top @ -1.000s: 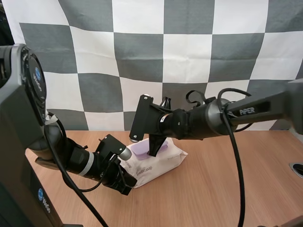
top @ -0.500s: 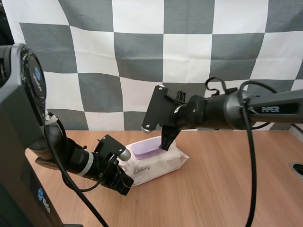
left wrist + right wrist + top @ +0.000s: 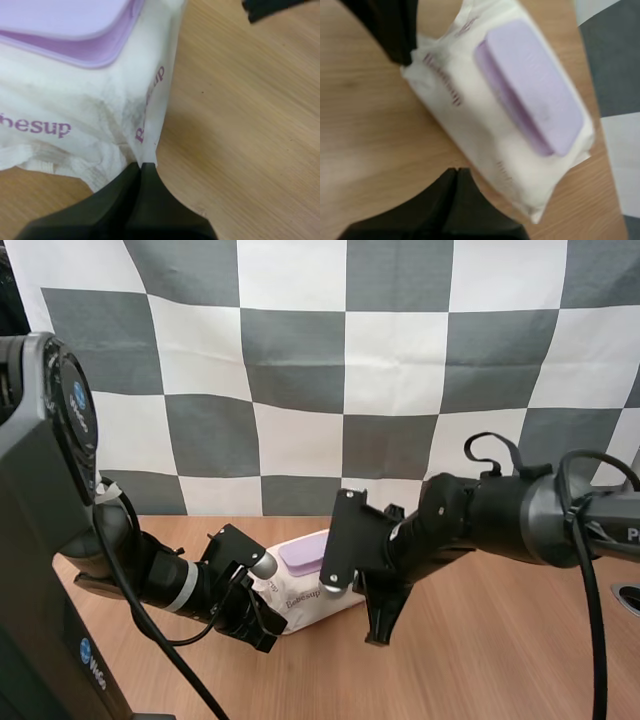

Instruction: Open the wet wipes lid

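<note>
Wooden table (image 3: pixel 480 660) spreads under both arms, and the pack of wet wipes (image 3: pixel 305 598) lies on it toward the left of the high view, one corner aimed at 7 o'clock. Its purple lid (image 3: pixel 302 554) sits flat on the upper face, closed, with its edges down against the white wrapper.

From about 8 o'clock of the pack, the left gripper (image 3: pixel 262 632) reaches in low over the wood. In the left wrist view its two black fingers lie pressed together, and the crimped corner seam of the wrapper runs right into their tips, so they look pinched on that corner. The pink lettering on the wrapper's side face shows just above the tips.

At roughly 3 o'clock of the pack stands the right gripper (image 3: pixel 378 632), fingers pointing down at the table, just beside the wrapper's edge. In the right wrist view these fingers lie closed as one dark wedge with nothing between them. Bare wood lies under the tip, and the pack's long side runs just past it.
</note>
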